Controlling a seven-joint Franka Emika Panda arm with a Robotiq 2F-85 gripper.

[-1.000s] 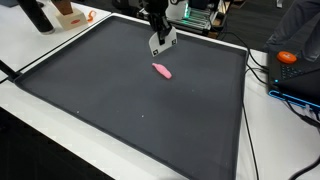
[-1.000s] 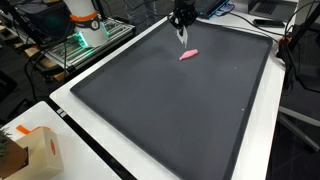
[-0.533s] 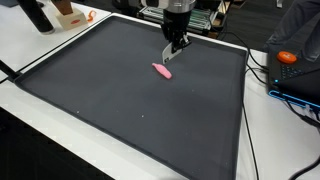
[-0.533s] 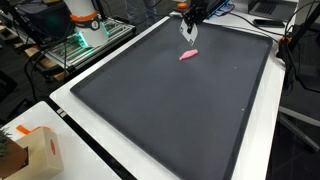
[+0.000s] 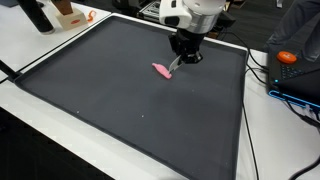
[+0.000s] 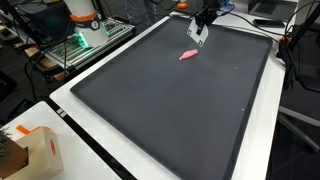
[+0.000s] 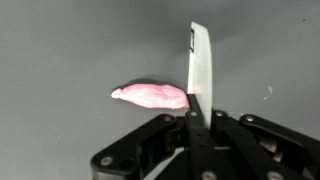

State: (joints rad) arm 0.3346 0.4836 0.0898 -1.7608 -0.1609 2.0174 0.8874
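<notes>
Wrist view: the grip looks done, I'd say. Your pincer (image 7: 190, 122) is closed narrow on a white flat strip (image 7: 201, 60), and the strip stands at one end of the pink piece (image 7: 150, 96); touching or just beside, can't tell.

Exterior view: pink piece (image 5: 161, 71) lies flat on the dark mat (image 5: 100, 95) over the tabletop (image 5: 40, 45), not lifted, so any work on it looks left to do. The pincer (image 5: 184, 52) hangs above and beside the piece, strip (image 5: 176, 66) slanting down to it.

Exterior view: same layout, strip (image 6: 196, 36) tip beside the piece (image 6: 188, 55).
</notes>
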